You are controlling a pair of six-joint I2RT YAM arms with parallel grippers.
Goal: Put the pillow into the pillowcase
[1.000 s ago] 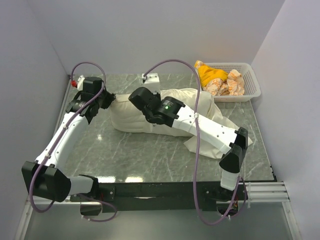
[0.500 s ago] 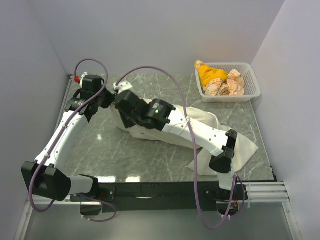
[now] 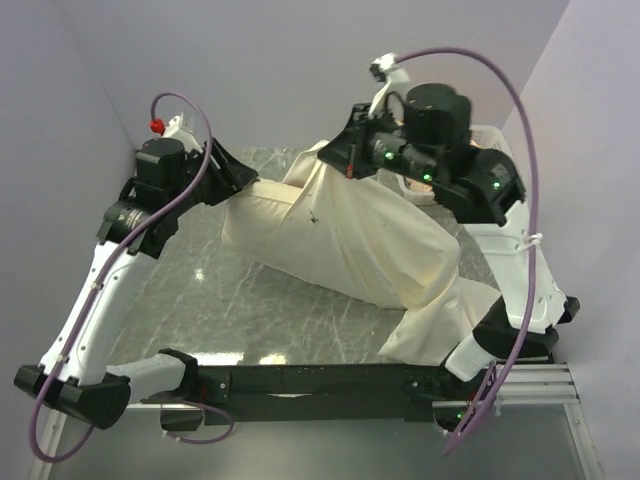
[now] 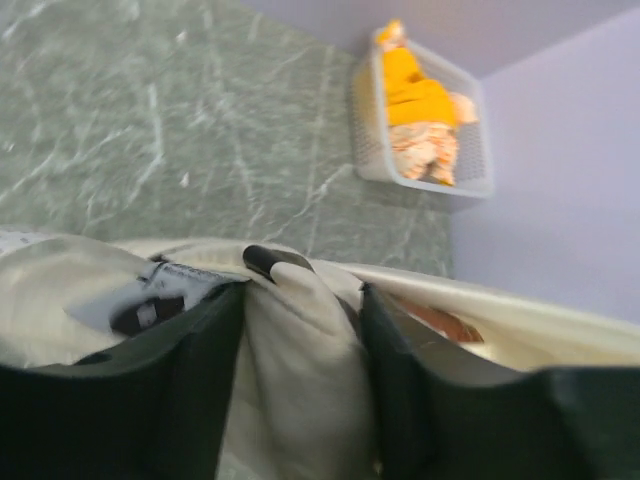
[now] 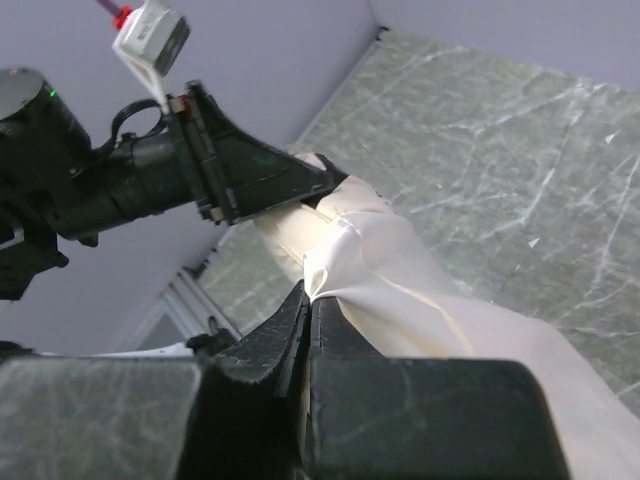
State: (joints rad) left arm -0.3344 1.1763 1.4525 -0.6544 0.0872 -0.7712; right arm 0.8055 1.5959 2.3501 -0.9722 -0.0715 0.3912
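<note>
Cream pillowcase hangs stretched above the marbled table between the left gripper and right gripper, its lower end trailing to the near right edge. Left wrist: fingers stand apart, a cloth fold between them; a brown-printed patch of pillow peeks beneath the rim. Right wrist: jaws pinched tight on cloth.

Wrinkled matt cloth pillowcase, glossy table
</note>
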